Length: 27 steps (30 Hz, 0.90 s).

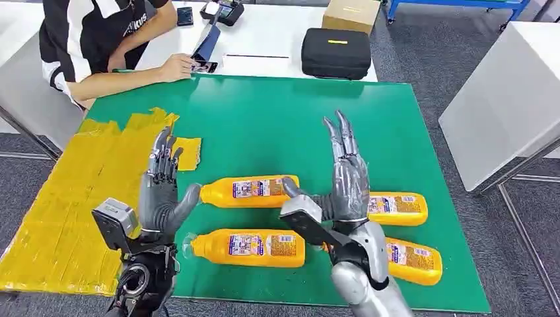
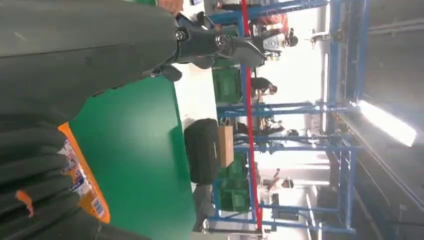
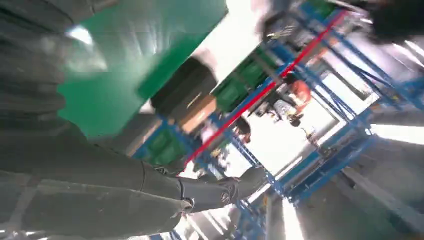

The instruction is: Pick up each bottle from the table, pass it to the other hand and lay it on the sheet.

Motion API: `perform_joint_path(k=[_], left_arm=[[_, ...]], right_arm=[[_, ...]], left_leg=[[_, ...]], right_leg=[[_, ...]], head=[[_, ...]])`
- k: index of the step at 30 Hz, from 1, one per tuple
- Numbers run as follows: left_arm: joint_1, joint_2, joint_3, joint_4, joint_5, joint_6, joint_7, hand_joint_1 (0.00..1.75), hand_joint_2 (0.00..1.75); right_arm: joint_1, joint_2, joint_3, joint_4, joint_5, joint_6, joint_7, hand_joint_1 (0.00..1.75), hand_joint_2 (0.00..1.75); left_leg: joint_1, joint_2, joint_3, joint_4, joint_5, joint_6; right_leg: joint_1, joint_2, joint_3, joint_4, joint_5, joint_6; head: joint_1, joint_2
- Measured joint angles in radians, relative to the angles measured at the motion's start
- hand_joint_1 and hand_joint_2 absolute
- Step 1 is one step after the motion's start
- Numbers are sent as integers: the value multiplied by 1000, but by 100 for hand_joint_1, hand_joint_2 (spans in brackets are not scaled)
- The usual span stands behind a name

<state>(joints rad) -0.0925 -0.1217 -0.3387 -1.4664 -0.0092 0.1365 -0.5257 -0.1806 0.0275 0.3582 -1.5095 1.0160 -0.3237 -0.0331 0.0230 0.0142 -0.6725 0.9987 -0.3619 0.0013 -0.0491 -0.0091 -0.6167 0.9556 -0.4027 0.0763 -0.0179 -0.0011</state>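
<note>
Both hands, the left hand (image 1: 160,191) and right hand (image 1: 345,178), hover with fingers spread, holding nothing. Four bottles lie on the green mat (image 1: 277,125) (none on the yellow sheet (image 1: 79,191) yet). Best lower onto the nearest bottle (image 1: 247,247) squarely across its middle before closing.

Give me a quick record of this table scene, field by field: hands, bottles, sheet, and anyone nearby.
left hand: open, raised above table, holds nothing
right hand: open, raised above table, holds nothing
bottles: four orange, all lying on green mat; upper left, lower left, upper right, lower right
yellow sheet: left of the mat, no bottle on it
person: seated at far side, hand on phone
</note>
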Motion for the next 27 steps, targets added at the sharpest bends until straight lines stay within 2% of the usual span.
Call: perform_joint_path(k=[3,9,16,23,27], left_arm=[[-5,-5,-1,0,-1,-11,1,0,175],[-20,-8,-1,4,10,-31,10,0,175],[-37,-11,0,26,22,-40,13,0,175],[-52,-11,1,48,41,-40,6,0,175],[-58,-11,0,61,51,-37,3,0,175]], right_arm=[[-65,-13,0,45,96,141,60,0,175],[-251,-20,24,277,122,302,22,0,175],[-433,3,66,587,73,321,-36,0,175],[-518,37,106,775,30,336,-105,0,175],[-542,51,133,846,-18,384,-183,0,175]], left_leg=[[0,0,0,0,0,0],[0,0,0,0,2,0],[0,0,0,0,3,1],[0,0,0,0,2,1],[0,0,0,0,2,1]], right_leg=[[0,0,0,0,0,0],[0,0,0,0,2,-2],[0,0,1,0,2,-2],[0,0,0,0,2,-2],[0,0,0,0,2,-2]], head=[[0,0],[0,0],[0,0],[0,0],[0,0]])
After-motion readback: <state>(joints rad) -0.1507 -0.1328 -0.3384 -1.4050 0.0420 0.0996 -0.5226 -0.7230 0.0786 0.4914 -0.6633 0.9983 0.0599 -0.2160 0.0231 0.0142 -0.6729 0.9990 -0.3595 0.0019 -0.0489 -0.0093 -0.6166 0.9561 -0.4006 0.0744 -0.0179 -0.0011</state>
